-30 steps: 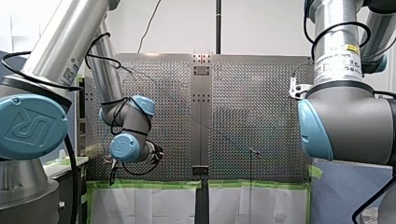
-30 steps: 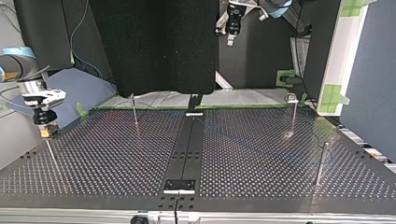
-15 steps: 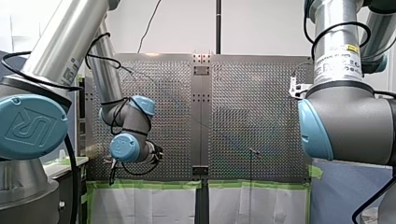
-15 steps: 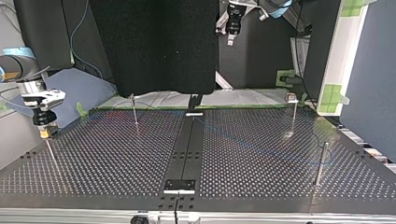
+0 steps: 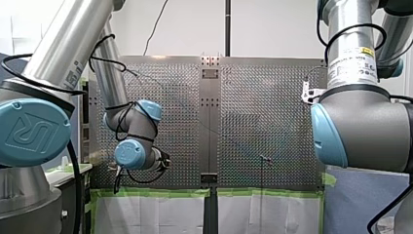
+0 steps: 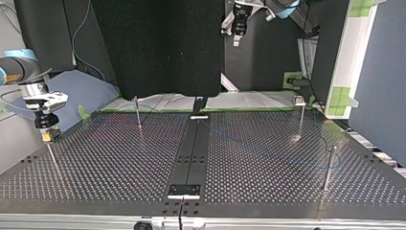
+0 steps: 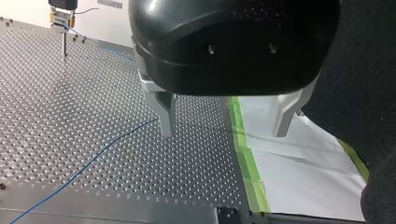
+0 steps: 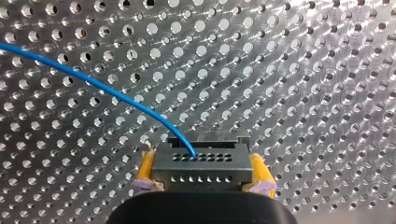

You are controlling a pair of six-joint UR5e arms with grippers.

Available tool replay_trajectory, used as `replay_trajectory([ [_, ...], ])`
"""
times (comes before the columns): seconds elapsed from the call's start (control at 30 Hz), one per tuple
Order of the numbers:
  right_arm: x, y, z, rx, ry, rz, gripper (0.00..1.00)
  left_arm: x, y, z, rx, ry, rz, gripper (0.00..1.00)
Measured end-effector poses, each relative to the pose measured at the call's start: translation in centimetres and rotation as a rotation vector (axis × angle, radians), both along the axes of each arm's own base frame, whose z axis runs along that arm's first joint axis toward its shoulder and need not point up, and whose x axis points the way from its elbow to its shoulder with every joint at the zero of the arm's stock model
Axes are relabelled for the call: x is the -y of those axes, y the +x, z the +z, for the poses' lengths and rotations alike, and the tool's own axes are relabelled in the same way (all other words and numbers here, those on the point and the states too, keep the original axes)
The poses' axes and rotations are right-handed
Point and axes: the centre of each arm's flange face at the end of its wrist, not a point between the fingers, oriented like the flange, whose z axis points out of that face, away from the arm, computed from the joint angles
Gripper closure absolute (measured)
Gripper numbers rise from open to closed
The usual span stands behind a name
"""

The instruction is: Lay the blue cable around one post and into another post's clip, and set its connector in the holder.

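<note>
Here, our right tool (image 8: 203,173) grips the connector (image 8: 201,161) between yellow pads (image 8: 145,170) above the desk (image 8: 303,70), blue cable (image 8: 93,83) trailing away, while our left tool (image 7: 225,126) hangs wide and empty; we judge that lowering squarely, with the cable slack, works best.

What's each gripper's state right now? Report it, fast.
My left gripper: open, holding nothing.
My right gripper: shut on the connector of the blue cable.

front, top views oppose across table (image 6: 119,158); wrist views close.
</note>
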Motion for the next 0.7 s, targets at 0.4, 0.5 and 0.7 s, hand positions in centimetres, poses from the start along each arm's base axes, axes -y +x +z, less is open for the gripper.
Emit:
replay_trajectory([
  [0.4, 0.27, 0.31, 0.10, 0.001, -0.014, 0.008, 0.73, -0.04, -0.06, -0.02, -0.004, 0.008, -0.001, 0.00],
  [0.5, 0.31, 0.38, 0.06, 0.001, -0.015, 0.011, 0.73, -0.06, -0.07, -0.03, -0.005, 0.010, -0.001, 0.00],
  [0.7, 0.31, 0.45, 0.01, 0.001, -0.015, 0.017, 0.73, -0.08, -0.10, -0.06, -0.007, 0.012, -0.002, 0.00],
])
